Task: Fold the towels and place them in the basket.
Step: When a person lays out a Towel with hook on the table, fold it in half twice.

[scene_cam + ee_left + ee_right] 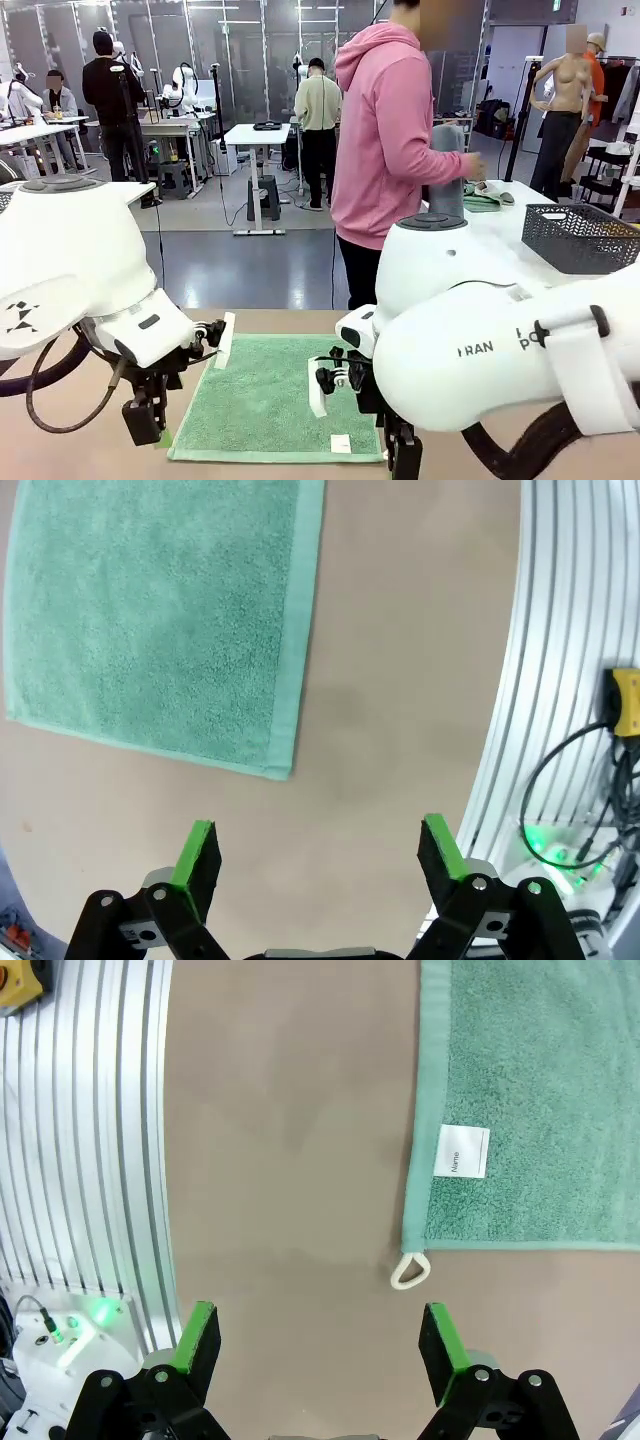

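1. The mint green towel (265,395) lies spread flat on the brown table (400,660), midway along its near edge and between the two arms.
2. A white label (463,1150) is sewn just inside the towel's near right corner, and a white loop (410,1272) sticks out from that corner onto bare table.
3. Left gripper (320,855): fingers spread wide with nothing between them. It hangs over bare table just off the towel's near left corner and does not touch the cloth.
4. Right gripper (320,1340): fingers spread wide and empty. It hangs over bare table just off the corner with the loop, clear of the towel.
5. A ribbed aluminium rail (90,1160) runs along the table's near edge, beside each gripper.
6. The blue-grey towel (447,165) hangs upright at the hand (468,166) of a person in a pink hooded top (385,130), over a white table (505,225) at the far right. How it is held cannot be told.
7. The basket (575,240) stands on that white table, near its right edge and well apart from both towels.
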You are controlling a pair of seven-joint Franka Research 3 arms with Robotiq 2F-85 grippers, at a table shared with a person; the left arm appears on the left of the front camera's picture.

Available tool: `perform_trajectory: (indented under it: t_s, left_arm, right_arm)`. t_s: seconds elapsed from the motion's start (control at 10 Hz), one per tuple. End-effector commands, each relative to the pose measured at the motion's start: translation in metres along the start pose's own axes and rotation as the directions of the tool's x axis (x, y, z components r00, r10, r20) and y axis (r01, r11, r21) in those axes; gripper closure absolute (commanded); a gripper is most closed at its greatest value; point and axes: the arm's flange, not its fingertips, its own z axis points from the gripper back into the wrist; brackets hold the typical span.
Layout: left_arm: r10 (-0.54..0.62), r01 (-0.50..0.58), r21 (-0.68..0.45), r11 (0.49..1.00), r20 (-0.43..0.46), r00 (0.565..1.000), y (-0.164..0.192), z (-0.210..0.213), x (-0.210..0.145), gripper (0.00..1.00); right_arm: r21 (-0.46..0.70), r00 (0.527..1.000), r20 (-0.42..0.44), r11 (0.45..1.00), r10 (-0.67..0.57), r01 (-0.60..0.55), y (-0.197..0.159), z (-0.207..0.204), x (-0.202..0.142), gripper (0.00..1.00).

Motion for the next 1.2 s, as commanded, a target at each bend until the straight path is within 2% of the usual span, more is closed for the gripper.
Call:
perform_trajectory:
  t_s: [0.0,0.3,0.4,0.6,0.8,0.9,1.1]
  left_arm:
    - [0.004,-0.004,0.006,1.000,0.001,1.000,-0.001,0.004,0.000,0.00]
    - [0.001,-0.001,0.004,1.000,-0.003,1.000,0.000,0.001,0.000,0.00]
    - [-0.017,0.016,-0.016,1.000,-0.031,0.999,0.010,-0.004,-0.009,0.00]
    - [-0.045,0.046,-0.028,0.999,0.031,0.999,0.017,-0.026,-0.009,0.00]
    - [-0.061,0.062,-0.037,0.997,0.005,0.998,0.022,-0.046,-0.010,0.00]
    - [-0.076,0.077,-0.035,0.996,0.030,0.997,0.023,-0.053,-0.010,0.00]
    - [-0.098,0.098,-0.027,0.995,0.010,0.995,0.025,-0.070,-0.007,0.00]
  right_arm:
    - [-0.006,1.000,0.006,1.000,-0.002,0.002,0.000,0.004,-0.001,0.00]
    - [-0.006,1.000,0.006,1.000,-0.002,0.002,0.000,0.004,-0.001,0.00]
    - [-0.007,1.000,-0.001,1.000,-0.002,0.002,0.000,0.002,0.000,0.00]
    - [0.010,0.999,0.037,1.000,-0.015,0.014,-0.010,-0.017,0.000,0.00]
    - [0.000,0.997,0.061,0.999,-0.042,0.043,-0.013,-0.032,-0.005,0.00]
    - [-0.013,0.998,0.063,1.000,-0.025,0.026,-0.014,-0.039,-0.001,0.00]
    - [-0.021,0.998,0.055,1.000,-0.007,0.009,-0.016,-0.054,0.004,0.00]
